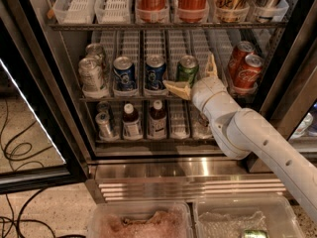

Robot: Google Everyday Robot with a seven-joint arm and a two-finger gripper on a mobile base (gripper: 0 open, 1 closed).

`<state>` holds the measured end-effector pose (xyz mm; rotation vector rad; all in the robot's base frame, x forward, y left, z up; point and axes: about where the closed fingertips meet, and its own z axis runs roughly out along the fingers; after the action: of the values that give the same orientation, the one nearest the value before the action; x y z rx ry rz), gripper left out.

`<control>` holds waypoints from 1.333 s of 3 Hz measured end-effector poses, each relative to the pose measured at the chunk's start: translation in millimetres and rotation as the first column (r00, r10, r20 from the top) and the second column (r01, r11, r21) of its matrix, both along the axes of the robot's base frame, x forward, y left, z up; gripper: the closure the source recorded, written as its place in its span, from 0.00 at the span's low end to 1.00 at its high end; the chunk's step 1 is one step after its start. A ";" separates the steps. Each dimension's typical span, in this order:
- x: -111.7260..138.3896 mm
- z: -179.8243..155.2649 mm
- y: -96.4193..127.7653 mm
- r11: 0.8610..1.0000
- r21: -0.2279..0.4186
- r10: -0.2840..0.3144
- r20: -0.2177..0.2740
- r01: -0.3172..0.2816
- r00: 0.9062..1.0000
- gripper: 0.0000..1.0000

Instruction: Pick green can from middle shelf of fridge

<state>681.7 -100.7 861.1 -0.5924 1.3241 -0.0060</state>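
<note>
Gripper (194, 78) was open at the fridge's (188, 170) middle shelf (200, 47): one finger low in front of the green can (187, 69), the other at its right. Contact unclear. The can stood upright between the blue cans (124, 73) and the red cans (246, 69).

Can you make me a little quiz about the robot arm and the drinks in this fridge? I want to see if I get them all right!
1. True or false: the pincer is shut on a red cola can.
2. Which can sits between the pincer's open fingers? A) silver can B) green can C) red cola can
3. How many blue cans stand on the middle shelf?
Key: 1 false, it is open, at the middle shelf; 2 B; 3 two.
</note>
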 end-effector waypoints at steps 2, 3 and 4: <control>0.0 0.0 0.1 1.000 0.000 0.000 0.000 0.000 1.000 0.39; 0.0 0.1 0.1 1.000 0.000 0.000 0.000 0.000 1.000 0.41; 0.0 0.1 0.1 1.000 0.000 0.000 0.000 0.000 1.000 0.64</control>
<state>681.7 -100.6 861.2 -0.5926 1.3240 -0.0059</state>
